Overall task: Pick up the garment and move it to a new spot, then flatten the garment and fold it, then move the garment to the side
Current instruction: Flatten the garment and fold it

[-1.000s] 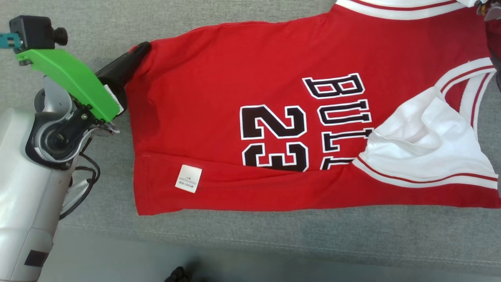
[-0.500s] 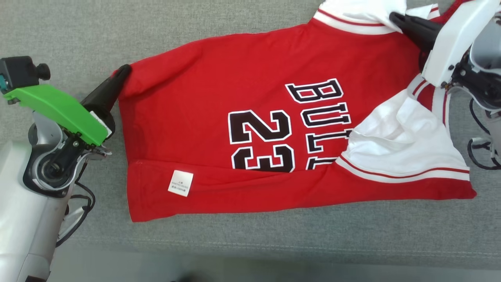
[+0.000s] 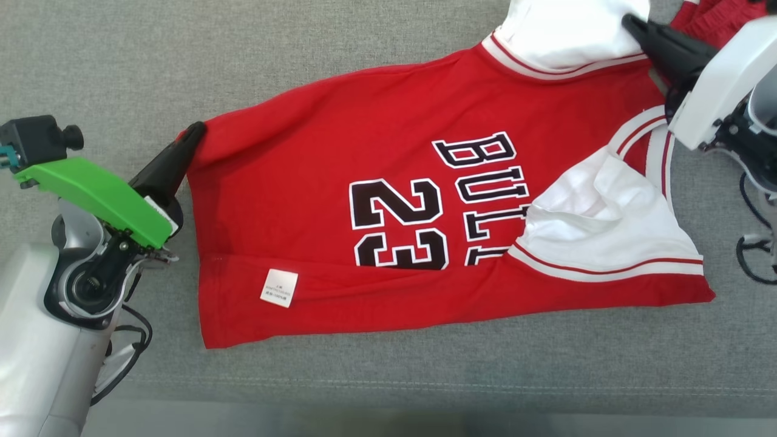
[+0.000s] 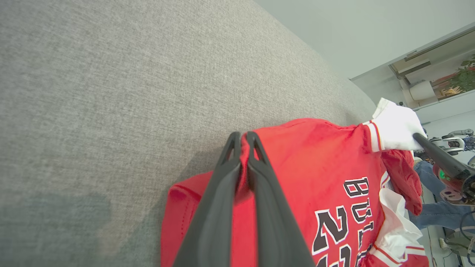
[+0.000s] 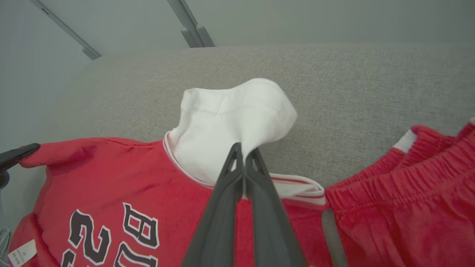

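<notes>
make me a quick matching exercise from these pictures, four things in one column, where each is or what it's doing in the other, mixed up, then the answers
Column 1
1. left gripper
2. right gripper
3. label
4. shorts

Column 2
A. bunched on the grey cushion, beside the jersey
B. shut on a red corner of the jersey
C. shut on white fabric of the jersey
D. on the jersey's red fabric, near the 23

Pairs: 1-B, 2-C, 3-D, 4-A
</notes>
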{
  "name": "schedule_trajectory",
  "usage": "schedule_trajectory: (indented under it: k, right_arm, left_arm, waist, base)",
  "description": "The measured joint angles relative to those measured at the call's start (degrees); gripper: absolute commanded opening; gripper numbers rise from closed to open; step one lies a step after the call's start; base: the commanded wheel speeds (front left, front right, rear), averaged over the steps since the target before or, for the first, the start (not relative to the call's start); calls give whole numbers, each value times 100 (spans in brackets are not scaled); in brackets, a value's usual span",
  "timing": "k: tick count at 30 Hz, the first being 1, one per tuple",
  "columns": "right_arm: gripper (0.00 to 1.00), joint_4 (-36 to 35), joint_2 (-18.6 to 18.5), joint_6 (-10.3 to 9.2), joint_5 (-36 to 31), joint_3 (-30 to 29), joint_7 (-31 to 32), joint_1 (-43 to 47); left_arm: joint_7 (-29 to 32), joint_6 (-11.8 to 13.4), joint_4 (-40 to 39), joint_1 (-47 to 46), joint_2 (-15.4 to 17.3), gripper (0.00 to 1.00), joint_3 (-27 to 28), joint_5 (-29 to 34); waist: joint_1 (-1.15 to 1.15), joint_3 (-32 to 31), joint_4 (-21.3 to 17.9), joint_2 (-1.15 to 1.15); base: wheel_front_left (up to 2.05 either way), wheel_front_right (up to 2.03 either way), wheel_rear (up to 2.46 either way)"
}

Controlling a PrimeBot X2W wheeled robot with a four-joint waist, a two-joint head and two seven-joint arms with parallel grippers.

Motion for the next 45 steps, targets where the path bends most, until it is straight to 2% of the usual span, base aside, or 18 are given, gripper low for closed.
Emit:
schedule_trajectory:
  k: [20, 27, 45]
  right_arm:
    - [0, -367, -114, 48, 156, -2, -353, 785]
    - [0, -559, -166, 48, 335, -48, -403, 1320]
    - [0, -948, -211, -9, 452, -159, -603, 2115]
  left_arm:
    - [-298, -3, -197, 564, 216, 0, 127, -23]
    - [-374, -4, -289, 937, 336, 0, 213, -97]
    - [-463, -4, -493, 1488, 360, 0, 219, -167]
  waist:
    - [0, -424, -51, 0]
    - [0, -607, -133, 0]
    - [0, -756, -227, 0]
  base:
    - [0, 0, 0]
    - [0, 0, 0]
    - [0, 0, 0]
